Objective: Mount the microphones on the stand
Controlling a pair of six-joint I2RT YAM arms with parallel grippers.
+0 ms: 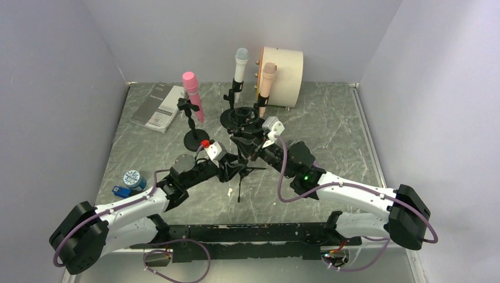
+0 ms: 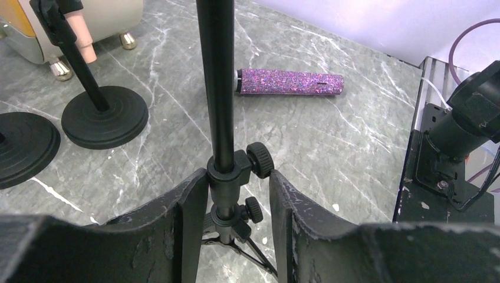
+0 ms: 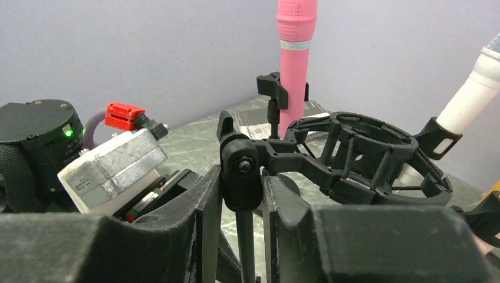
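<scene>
A black tripod stand [image 1: 240, 171] stands mid-table with an empty shock mount [image 1: 244, 116] on top. My left gripper [image 1: 236, 165] is open around its pole collar [image 2: 227, 174], one finger on the collar's side and the other on the knob's side. My right gripper [image 1: 253, 147] is shut on the swivel joint [image 3: 240, 168] under the shock mount [image 3: 371, 156]. The purple glitter microphone [image 2: 289, 83] lies flat on the table; its head is hidden. The pink microphone [image 1: 193, 94], the white one [image 1: 240, 68] and the peach one [image 1: 266, 79] sit upright in other stands.
A cream round case [image 1: 283, 69] stands at the back behind the peach microphone. A booklet [image 1: 159, 106] lies at the back left. A blue tape roll [image 1: 132, 178] sits by the left arm. Round stand bases [image 2: 105, 118] lie near the tripod. A black rail [image 1: 253, 233] runs along the near edge.
</scene>
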